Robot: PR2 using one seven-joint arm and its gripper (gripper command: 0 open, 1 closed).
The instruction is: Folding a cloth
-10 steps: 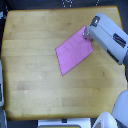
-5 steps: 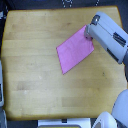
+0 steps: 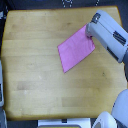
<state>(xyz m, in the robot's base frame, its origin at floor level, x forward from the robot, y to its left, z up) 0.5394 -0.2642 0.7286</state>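
Whether the jaws had clenched could not be told, so the thin pink rectangular cloth (image 3: 76, 48) beneath them might slip across the wooden desk (image 3: 35, 75).

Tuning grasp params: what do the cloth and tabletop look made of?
Cloth: thin, soft fabric by the look, matte pink, lying flat with no sheen.
Tabletop: wood, light yellowish with visible grain and plank seams; finish looks smooth, perhaps lightly sealed, hard to tell at this blur.
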